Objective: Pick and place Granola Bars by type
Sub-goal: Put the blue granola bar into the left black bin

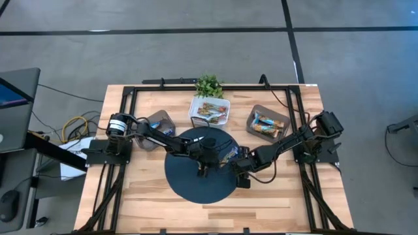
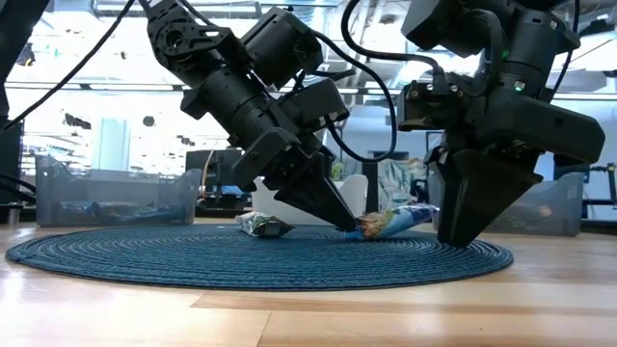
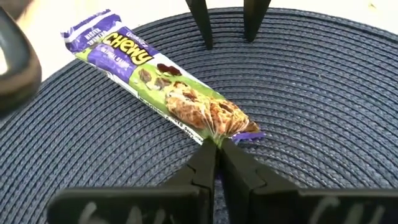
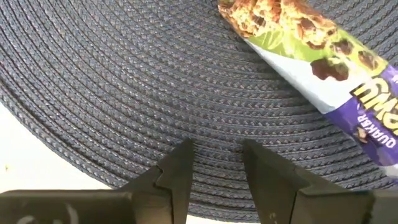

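A granola bar [image 3: 168, 87] in a purple-and-green wrapper lies on the round dark blue mat [image 1: 196, 186] in the middle of the table. My left gripper [image 3: 217, 148] is shut on its near end. My right gripper [image 4: 214, 149] stands open close over the mat, just beside the bar's other end [image 4: 323, 62], with nothing between its fingers. In the low view, another wrapped bar [image 2: 262, 225] lies on the mat behind my left gripper [image 2: 349, 226]. My left gripper pinches the crimped end of the bar's wrapper [image 3: 229, 132] between its two fingertips. The fingers slant down from the table's left side and point roughly along the bar. The bar stretches away from the fingers and rests on the mat.
At the back of the table stand a grey bin [image 1: 159, 123] on the left, a white tray [image 1: 209, 111] in the middle and a grey bin [image 1: 268, 124] on the right, each holding bars. A small green plant [image 1: 209, 85] is behind the tray. Bare wood lies along the near edge.
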`<action>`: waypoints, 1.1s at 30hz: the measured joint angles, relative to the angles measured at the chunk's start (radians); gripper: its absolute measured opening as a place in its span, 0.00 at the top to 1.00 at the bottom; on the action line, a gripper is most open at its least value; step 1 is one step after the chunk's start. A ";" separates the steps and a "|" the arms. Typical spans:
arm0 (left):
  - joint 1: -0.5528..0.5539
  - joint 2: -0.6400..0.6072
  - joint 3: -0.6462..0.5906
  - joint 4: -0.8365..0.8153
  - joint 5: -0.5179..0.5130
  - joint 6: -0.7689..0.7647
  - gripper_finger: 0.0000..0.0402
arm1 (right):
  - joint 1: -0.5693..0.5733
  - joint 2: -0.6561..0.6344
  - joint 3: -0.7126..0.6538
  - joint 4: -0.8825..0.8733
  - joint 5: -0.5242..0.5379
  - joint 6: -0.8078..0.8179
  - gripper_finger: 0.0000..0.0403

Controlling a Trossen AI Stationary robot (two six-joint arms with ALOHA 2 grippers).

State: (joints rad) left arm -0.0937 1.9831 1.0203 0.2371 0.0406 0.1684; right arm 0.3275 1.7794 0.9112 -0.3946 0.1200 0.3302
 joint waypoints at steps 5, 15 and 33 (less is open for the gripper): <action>0.000 0.000 0.000 -0.001 -0.021 0.012 0.99 | 0.000 0.000 0.000 0.000 0.000 0.000 0.67; -0.025 -0.004 0.000 0.005 -0.167 0.070 1.00 | 0.000 0.000 0.000 0.001 0.001 -0.012 0.67; -0.185 -0.219 0.000 -0.514 -0.837 -0.119 1.00 | 0.000 0.000 -0.001 0.007 0.002 -0.016 0.67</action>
State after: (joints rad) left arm -0.2790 1.7640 1.0199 -0.2768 -0.7964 0.0489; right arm 0.3275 1.7798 0.9104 -0.3874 0.1215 0.3141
